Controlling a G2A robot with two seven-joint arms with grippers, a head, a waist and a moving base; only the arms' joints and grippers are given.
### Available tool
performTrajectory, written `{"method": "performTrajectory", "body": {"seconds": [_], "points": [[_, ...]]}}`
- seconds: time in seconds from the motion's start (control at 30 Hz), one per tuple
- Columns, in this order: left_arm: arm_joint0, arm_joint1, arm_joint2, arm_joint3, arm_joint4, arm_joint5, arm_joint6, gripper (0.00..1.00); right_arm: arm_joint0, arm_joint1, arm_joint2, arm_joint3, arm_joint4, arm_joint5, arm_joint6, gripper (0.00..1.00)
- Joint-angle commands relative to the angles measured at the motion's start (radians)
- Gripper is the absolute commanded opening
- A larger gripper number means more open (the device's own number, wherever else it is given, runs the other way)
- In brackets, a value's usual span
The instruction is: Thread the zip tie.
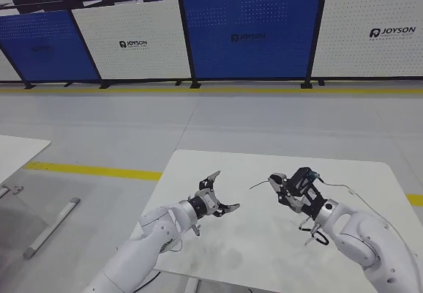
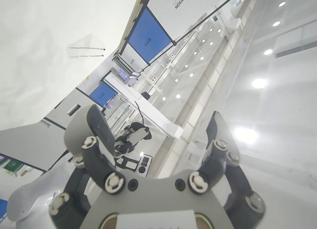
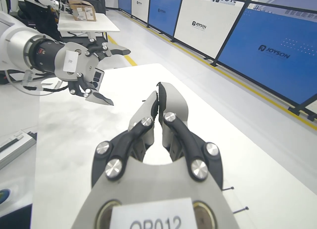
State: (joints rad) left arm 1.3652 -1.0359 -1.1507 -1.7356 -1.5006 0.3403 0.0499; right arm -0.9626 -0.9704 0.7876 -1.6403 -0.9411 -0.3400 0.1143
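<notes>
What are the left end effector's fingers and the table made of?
Left end effector: fingers look like matte grey metal, with shiny screws; the pad looks like black rubber, judging by its dotted grip texture. Table: smooth white top with a faint sheen, perhaps laminate or painted board; unsure.

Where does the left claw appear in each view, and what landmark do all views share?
Top view: left claw, open, over the white table's left half.
Left wrist view: the claw in close foreground, spread wide.
Right wrist view: the claw farther off, over the table.
Shared landmark: the white table.
</notes>
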Motion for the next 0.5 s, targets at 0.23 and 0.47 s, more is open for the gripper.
{"method": "performTrajectory", "body": {"seconds": [0.23,0.47], "points": [[-0.071,0.034,0.090,0.029,-0.069,0.000,0.081,1.00,0.033,0.028,-0.045,0.022,-0.006,0.000,-0.065,0.00],[-0.071,0.034,0.090,0.029,-0.069,0.000,0.081,1.00,0.033,0.028,-0.045,0.022,-0.006,0.000,-0.065,0.00]]}}
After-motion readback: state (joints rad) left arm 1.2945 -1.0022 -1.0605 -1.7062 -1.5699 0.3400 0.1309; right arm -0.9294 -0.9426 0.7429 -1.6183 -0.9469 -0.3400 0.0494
